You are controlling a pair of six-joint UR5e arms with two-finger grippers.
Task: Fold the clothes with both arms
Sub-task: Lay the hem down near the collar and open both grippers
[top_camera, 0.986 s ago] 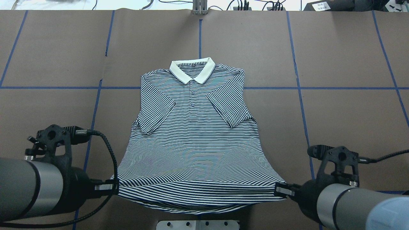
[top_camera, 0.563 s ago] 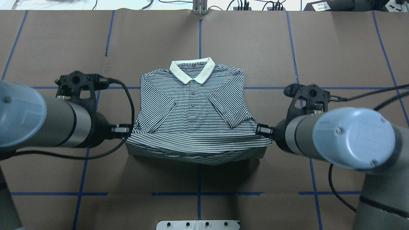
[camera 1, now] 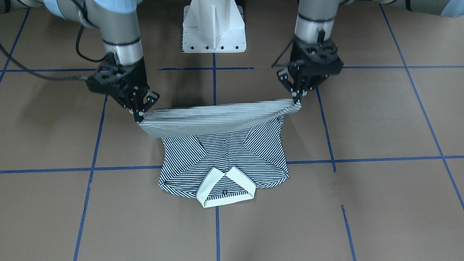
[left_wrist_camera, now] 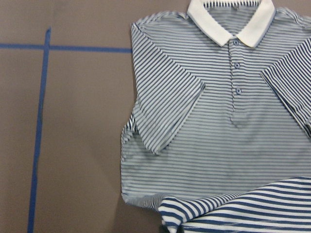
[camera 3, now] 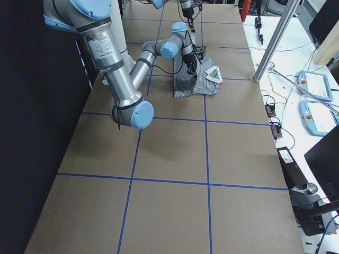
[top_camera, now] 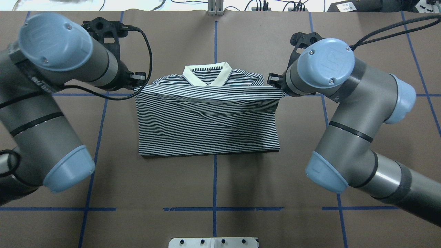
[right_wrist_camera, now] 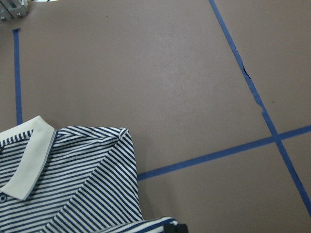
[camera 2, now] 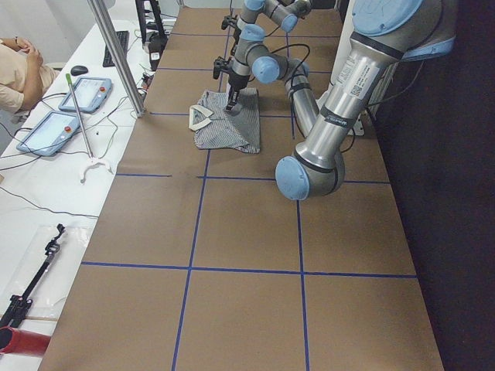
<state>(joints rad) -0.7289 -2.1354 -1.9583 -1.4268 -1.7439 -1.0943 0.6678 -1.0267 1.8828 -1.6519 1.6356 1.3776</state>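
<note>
The hem point(top_camera: 179, 90) now reaches nearly to the collar point(top_camera: 206, 74), up from mid-chest. Your left gripper point(top_camera: 138, 83) and right gripper point(top_camera: 276, 85) pinch its corners over the polo shirt point(top_camera: 206, 127), mid-table point(top_camera: 155, 186); uneven release would skew the fold.

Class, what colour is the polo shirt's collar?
The polo shirt has a plain cream collar, clearest in the left wrist view.

Your left arm point(top_camera: 38, 137) reaches forward, elbow bent, wrist turned inward. Its left pincer point(top_camera: 139, 78) points toward the middle, fingers pinched tight on one corner of the shirt point(top_camera: 206, 120). Your right arm point(top_camera: 348, 113) mirrors that pose, and the right pincer point(top_camera: 273, 80) is clamped on the opposite corner. Both pincers tilt downward, roughly level with each other.
</note>
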